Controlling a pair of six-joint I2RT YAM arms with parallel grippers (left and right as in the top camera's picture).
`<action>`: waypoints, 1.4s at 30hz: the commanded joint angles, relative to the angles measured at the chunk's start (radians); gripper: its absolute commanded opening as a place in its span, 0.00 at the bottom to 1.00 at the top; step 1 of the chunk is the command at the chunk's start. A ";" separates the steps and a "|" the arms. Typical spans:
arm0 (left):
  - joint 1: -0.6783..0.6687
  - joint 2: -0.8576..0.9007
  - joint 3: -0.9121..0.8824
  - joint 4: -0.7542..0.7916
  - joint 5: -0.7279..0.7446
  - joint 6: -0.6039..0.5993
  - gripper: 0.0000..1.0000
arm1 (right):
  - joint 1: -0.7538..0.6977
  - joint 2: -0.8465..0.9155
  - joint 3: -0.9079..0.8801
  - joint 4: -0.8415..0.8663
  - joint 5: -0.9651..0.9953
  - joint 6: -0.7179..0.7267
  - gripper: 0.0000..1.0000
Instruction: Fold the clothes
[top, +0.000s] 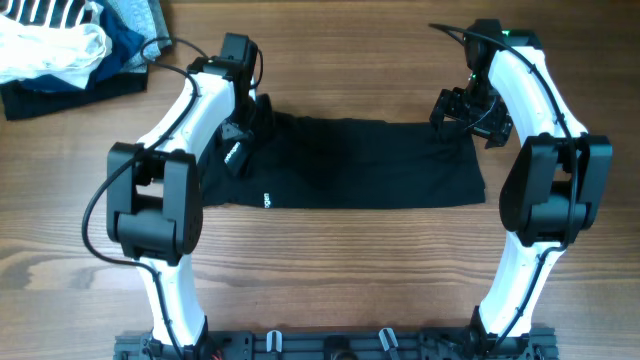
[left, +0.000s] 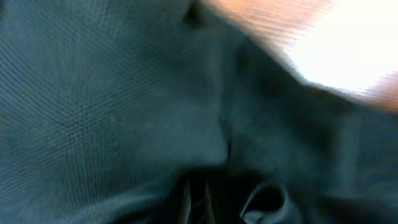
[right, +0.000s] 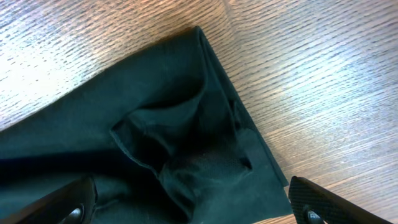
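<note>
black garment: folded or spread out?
Looks folded at least once: the black garment lies as a flat rectangular band, and the right wrist view shows stacked layers at its corner.

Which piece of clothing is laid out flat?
The black garment in the middle; the white, striped and blue ones lie bunched in a heap at the far corner.

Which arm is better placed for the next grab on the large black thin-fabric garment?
Right. The right gripper hangs open over the rumpled far-right corner of the large black thin-fabric garment, fingers straddling its side edge. The left gripper is shut, apparently on the far-left corner, and is moving.
</note>
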 joint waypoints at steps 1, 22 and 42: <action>0.007 0.019 0.004 -0.067 -0.050 0.024 0.06 | -0.006 -0.017 0.009 0.001 -0.034 -0.008 0.99; 0.224 -0.037 0.004 -0.286 -0.373 -0.095 0.09 | 0.011 -0.017 -0.019 -0.021 -0.115 -0.031 0.97; -0.013 -0.036 0.006 0.171 0.139 -0.007 0.07 | 0.072 -0.016 -0.092 0.209 -0.219 -0.079 0.29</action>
